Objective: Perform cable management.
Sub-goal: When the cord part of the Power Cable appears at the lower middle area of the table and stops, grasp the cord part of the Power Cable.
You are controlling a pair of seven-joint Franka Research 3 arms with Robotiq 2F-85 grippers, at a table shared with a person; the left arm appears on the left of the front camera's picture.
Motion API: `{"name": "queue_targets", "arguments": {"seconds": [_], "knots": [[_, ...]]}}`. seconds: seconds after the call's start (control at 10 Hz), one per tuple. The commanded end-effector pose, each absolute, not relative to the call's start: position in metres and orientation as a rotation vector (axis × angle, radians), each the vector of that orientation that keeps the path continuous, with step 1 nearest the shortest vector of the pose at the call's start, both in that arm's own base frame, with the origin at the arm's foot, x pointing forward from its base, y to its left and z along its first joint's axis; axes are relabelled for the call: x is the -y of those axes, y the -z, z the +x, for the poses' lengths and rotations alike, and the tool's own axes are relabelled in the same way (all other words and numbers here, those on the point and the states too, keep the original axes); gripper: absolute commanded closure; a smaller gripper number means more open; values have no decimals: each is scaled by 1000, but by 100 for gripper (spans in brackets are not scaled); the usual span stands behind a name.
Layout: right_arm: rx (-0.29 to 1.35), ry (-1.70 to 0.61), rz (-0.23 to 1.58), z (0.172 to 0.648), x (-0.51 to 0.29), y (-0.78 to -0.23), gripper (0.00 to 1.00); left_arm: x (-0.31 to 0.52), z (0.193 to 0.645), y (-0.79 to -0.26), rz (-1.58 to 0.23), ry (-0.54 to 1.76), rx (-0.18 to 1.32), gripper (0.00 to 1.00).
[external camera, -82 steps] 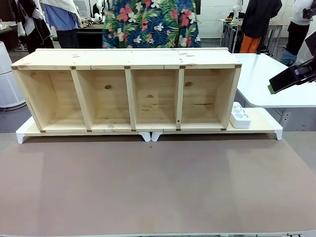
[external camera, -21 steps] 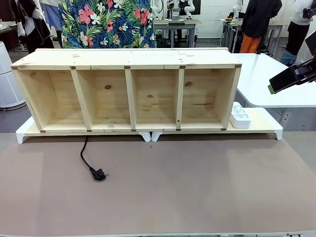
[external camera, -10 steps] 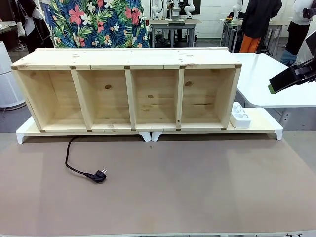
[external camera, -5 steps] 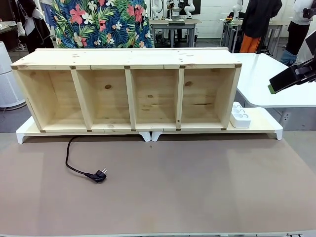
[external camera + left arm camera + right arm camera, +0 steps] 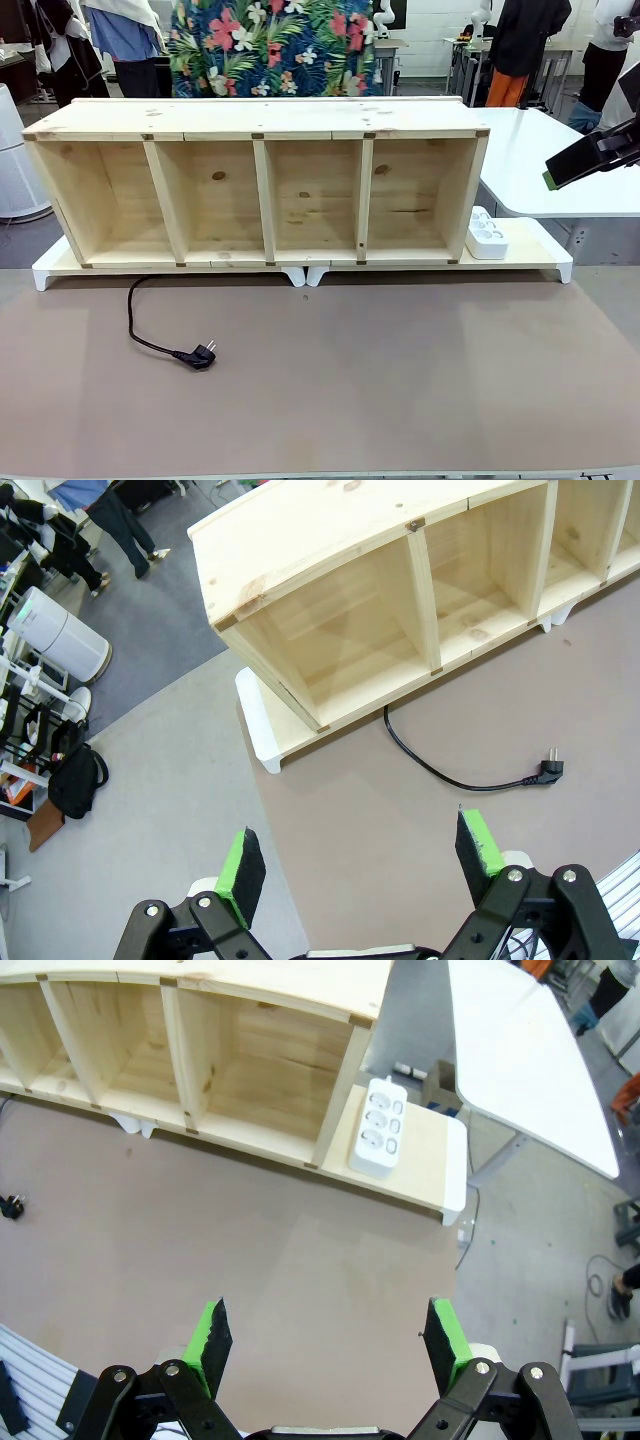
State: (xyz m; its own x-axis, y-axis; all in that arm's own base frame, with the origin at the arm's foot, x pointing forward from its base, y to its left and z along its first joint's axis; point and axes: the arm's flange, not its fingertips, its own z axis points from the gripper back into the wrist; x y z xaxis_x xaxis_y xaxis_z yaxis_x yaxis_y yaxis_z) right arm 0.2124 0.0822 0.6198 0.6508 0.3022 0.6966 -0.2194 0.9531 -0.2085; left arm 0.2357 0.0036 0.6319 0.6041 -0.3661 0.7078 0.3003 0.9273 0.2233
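The cable [image 5: 140, 335] lies on the brown table mat at the left, coming out from under the wooden shelf [image 5: 260, 120] and ending in a small two-pin plug [image 5: 201, 354]. From the left wrist, the cable [image 5: 440, 775] and plug [image 5: 547, 770] lie well ahead of my left gripper [image 5: 360, 855], which hangs high above the table, open and empty. My right gripper [image 5: 328, 1332] is open too, high over the right part of the mat; the plug [image 5: 10, 1206] sits at that picture's left edge. A right gripper finger [image 5: 590, 157] reaches in at the far right.
The four-compartment shelf [image 5: 330, 540] stands on white risers [image 5: 535, 255] across the table's back. A white power strip [image 5: 487, 236] lies on the riser beside its right end, power strip [image 5: 378, 1128]. A person in a floral shirt [image 5: 270, 45] stands behind the shelf.
The cable's loop near the shelf has slid left while the plug stays put. The person in the floral shirt has moved right behind the shelf. Both grippers have held still.
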Motion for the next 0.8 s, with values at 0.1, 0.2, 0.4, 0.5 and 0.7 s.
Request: {"name": "queue_targets", "arguments": {"seconds": [0.1, 0.2, 0.4, 0.5, 0.7], "knots": [[823, -303, -111, 213, -82, -621, 0, -2, 239, -633, 83, 370, 849, 0], [823, -303, -111, 213, -82, -621, 0, -2, 239, -633, 83, 370, 849, 0], [823, -303, -111, 213, -82, -621, 0, -2, 239, -633, 83, 370, 849, 0], [823, -303, -111, 213, -82, -621, 0, -2, 239, -633, 83, 370, 849, 0], [823, -303, -111, 213, -82, -621, 0, -2, 239, -633, 83, 370, 849, 0]]}}
